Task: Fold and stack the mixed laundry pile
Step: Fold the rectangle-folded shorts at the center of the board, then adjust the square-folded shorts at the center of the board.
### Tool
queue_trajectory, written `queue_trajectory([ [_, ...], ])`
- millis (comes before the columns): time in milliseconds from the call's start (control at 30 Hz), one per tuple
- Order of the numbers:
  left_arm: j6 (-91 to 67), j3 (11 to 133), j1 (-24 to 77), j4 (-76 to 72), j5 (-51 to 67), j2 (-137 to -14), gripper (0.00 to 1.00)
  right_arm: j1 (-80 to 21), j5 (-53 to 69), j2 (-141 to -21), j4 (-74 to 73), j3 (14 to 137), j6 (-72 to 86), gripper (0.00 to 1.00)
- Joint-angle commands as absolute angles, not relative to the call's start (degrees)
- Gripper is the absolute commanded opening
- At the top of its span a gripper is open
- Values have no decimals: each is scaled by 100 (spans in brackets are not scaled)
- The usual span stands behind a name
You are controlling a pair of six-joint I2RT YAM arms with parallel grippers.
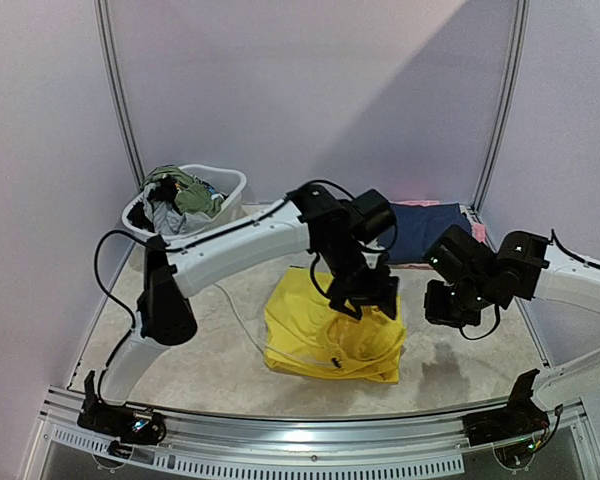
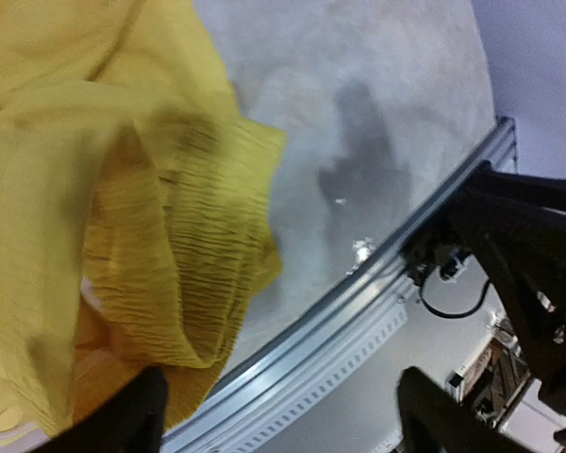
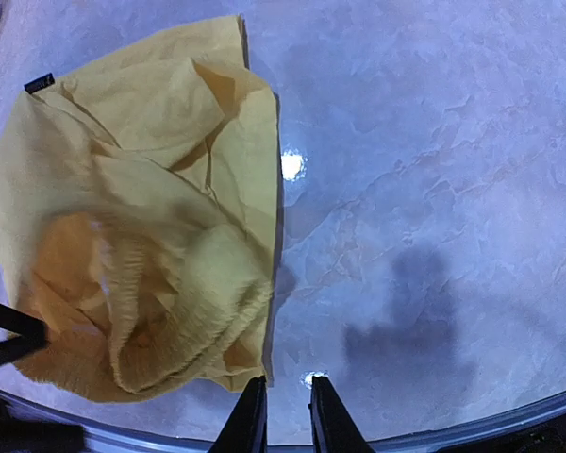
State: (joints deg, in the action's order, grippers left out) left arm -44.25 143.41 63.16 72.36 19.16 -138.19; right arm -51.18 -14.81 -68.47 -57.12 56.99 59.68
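Observation:
The bright yellow garment (image 1: 330,338) lies crumpled on the table in front of the arms, with a white drawstring trailing to its left. It also shows in the left wrist view (image 2: 94,189) and in the right wrist view (image 3: 141,226). My left gripper (image 1: 368,292) hovers over the garment's far right part. Its jaws are wide open and empty (image 2: 283,425). My right gripper (image 1: 450,303) hangs to the right of the garment, its fingers nearly together with nothing between them (image 3: 285,415). More garments, green, grey and black (image 1: 180,192), sit in the tub.
A white plastic tub (image 1: 232,182) stands at the back left. A folded navy garment (image 1: 427,228) lies at the back right on something pink. A metal rail (image 1: 310,455) runs along the table's near edge. Walls close in the sides.

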Motion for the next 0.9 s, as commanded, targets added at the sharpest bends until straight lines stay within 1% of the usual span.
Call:
queue_trajectory([
  [0,-4831,14610,6514,6150,2715,-13365,100,-5034,-1807,-6418,-5799,5748,6155,17],
  [133,-5435,13180,6269,4734,2826,-12404,100,-5018,-1762,-6282,-5587,5902,6047,18],
  [233,-5544,12704,6083,4188,2872,-11863,99,-5018,-1511,-6379,-5285,6016,5879,18],
  [333,-5193,12649,5857,4874,2662,-11484,100,-5013,-1030,-6637,-4814,6055,5682,22],
  [400,-4846,12393,5681,5363,2375,-11179,100,-5016,-632,-6814,-4495,6080,5641,27],
  [467,-4582,11879,5496,5645,2126,-10787,100,-5012,-244,-7028,-4091,6079,5654,35],
  [533,-4337,11287,5313,5845,1830,-10322,100,-5013,96,-7245,-3729,6122,5754,47],
  [600,-4105,10699,5172,5982,1599,-9966,98,-5016,351,-7527,-3535,6189,5901,53],
  [667,-3887,10122,5069,6096,1385,-9675,95,-5011,501,-7778,-3410,6253,6079,55],
  [767,-3732,9479,4972,6109,1240,-9328,91,-5016,686,-8183,-3327,6351,6240,54],
  [867,-3676,9049,4949,6062,1206,-9128,90,-5017,609,-8638,-3805,6642,6359,53],
])
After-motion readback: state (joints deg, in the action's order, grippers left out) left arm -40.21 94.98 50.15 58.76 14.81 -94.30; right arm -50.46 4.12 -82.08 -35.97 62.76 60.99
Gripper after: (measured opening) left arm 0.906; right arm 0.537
